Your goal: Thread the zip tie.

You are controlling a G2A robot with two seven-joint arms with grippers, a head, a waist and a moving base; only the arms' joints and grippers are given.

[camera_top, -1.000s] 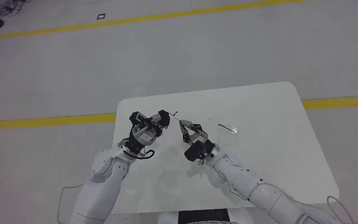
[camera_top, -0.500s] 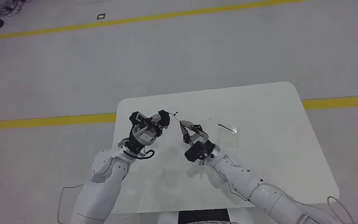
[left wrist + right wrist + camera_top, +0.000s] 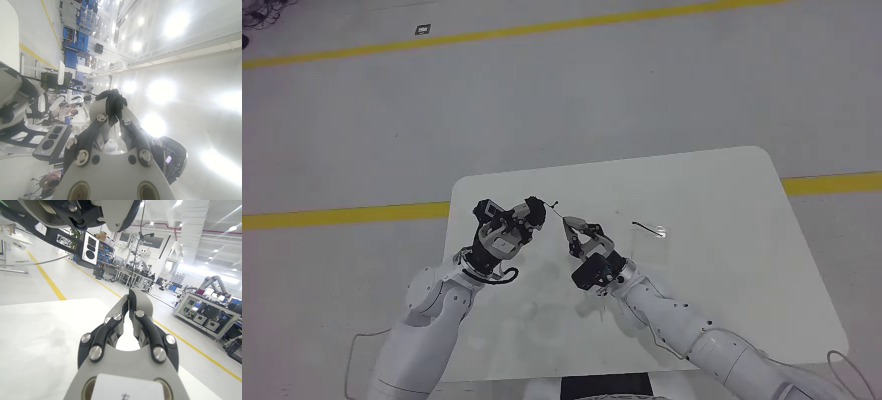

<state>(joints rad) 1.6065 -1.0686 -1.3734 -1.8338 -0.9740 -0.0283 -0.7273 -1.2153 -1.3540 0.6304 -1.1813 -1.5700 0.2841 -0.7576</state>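
Held zip tie (image 3: 141, 219) aloft over bench (image 3: 722, 200), probably for unobstructed alignment of tail with head. Gripped one end in left pincer (image 3: 114, 106), closed fully; pinched thin tail in right pincer (image 3: 130, 295), likewise closed, just beside left.

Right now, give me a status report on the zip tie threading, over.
Left gripper shut on zip tie. Right gripper shut on its thin strand, both above the table. Nothing in the way; second tie lies apart on table.
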